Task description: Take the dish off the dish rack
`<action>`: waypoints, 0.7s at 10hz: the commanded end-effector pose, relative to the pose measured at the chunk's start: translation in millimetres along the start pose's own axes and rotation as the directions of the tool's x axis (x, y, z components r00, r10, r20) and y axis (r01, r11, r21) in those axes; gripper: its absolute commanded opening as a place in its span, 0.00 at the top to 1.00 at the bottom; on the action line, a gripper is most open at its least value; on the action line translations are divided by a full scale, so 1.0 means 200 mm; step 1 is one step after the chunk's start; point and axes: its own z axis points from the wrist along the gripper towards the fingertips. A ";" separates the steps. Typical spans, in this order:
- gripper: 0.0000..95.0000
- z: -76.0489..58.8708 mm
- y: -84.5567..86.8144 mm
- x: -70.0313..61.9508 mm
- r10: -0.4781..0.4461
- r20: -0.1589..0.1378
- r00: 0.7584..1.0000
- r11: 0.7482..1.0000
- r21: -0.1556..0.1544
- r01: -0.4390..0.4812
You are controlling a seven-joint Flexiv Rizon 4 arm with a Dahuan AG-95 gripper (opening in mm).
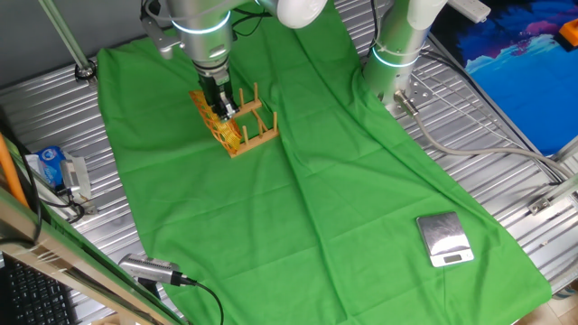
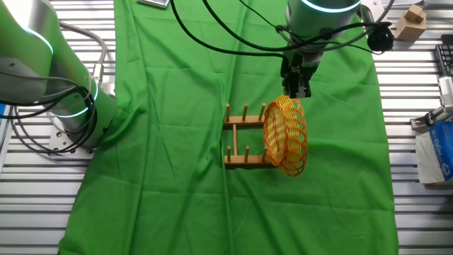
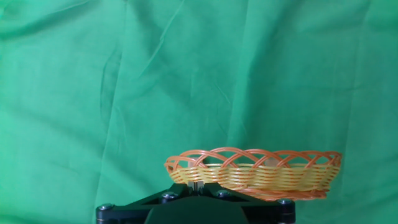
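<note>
The dish (image 2: 287, 134), a yellow-orange woven wicker basket-plate, stands on edge at the right end of the small wooden dish rack (image 2: 241, 138). In one fixed view the dish (image 1: 217, 122) is at the left end of the rack (image 1: 253, 131). My gripper (image 2: 296, 88) comes down from above onto the dish's top rim, also in one fixed view (image 1: 220, 104). In the hand view the fingers (image 3: 198, 185) are pressed together at the wall of the dish (image 3: 261, 174). The rack is out of sight in that view.
A green cloth (image 1: 316, 208) covers the table. A square silver scale (image 1: 444, 239) lies near the front right. A second robot arm's base (image 2: 71, 106) stands beside the cloth. A blue-white carton (image 2: 440, 149) and a small cardboard box (image 2: 410, 21) sit on the metal slats.
</note>
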 end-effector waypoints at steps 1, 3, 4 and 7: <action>1.00 0.00 -0.05 0.01 -0.056 0.003 0.998 0.998 0.001 0.056; 1.00 0.00 -0.10 0.01 -0.084 0.003 0.996 0.996 0.002 0.084; 0.80 -0.01 -0.14 0.00 -0.100 0.000 0.995 0.995 0.005 0.100; 0.60 0.00 -0.22 0.02 -0.169 0.005 0.986 0.986 0.000 0.169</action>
